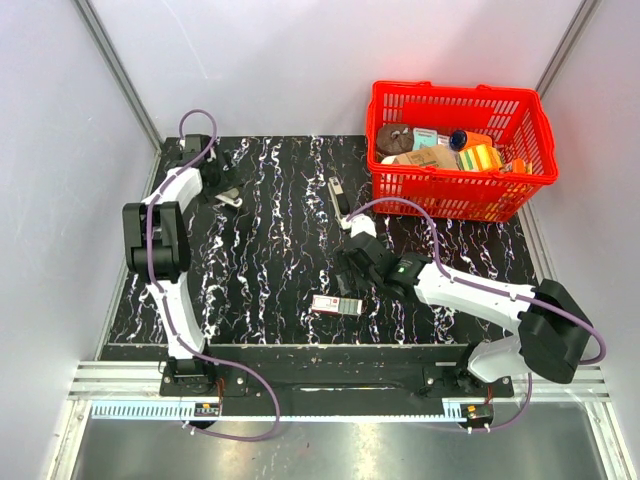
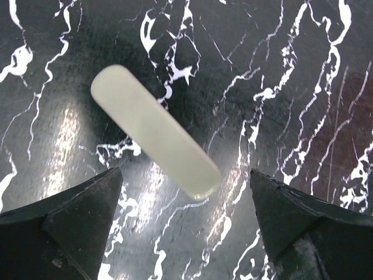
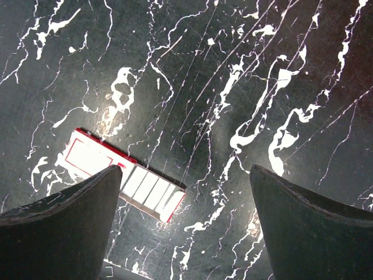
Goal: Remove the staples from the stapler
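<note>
Tabletop of black, white-veined marble pattern (image 1: 270,250) lies largely open between the arms. The slim black stapler with a silver part (image 1: 338,198) lies just left of the red plastic basket (image 1: 440,200), beyond the right gripper (image 3: 185,169), which gapes wide and empty beside a flat red-and-white box (image 3: 148,188). The left gripper (image 2: 185,175), near the table's far-left edge, gapes wide over a pale rounded bar (image 2: 154,131), its fingers clear of it.

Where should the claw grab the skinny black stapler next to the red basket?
Probably around its middle, coming straight down from above. The stapler lies flat, long and slim, so pinch across its narrow width, on its two long sides. The open right claw is nearer.
</note>
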Motion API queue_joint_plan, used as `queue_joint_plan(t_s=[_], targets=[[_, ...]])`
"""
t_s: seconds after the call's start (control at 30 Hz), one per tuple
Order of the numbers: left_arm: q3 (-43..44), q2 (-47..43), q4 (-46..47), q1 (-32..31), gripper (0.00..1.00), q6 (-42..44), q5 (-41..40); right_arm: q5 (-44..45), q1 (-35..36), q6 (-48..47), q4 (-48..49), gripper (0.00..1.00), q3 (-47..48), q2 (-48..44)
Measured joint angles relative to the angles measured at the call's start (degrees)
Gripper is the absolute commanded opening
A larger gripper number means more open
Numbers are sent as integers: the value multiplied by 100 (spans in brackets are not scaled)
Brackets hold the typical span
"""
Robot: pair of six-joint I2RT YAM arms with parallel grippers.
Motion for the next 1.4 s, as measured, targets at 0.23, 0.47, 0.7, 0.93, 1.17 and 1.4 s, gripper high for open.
queue_joint_plan(t_s=[0.23,0.47,0.7,0.93,1.17,1.4], targets=[[358,531,-181,22,87,-129,0,-133,4,-22,146,95,0,2],[542,671,-227,35,37,-153,24,-302,4,-11,232,91,0,2],[455,664,-131,109,9,-2,87,-490,4,42,275,89,0,4],[-804,-243,125,179,2,225,264,-651,7,164,278,88,0,7],[-2479,-1847,-595,197,6,920,361,-822,26,339,341,89,0,24],[-3462,-2848,-929,107,13,1563,446,-940,48,553,498,89,0,350]])
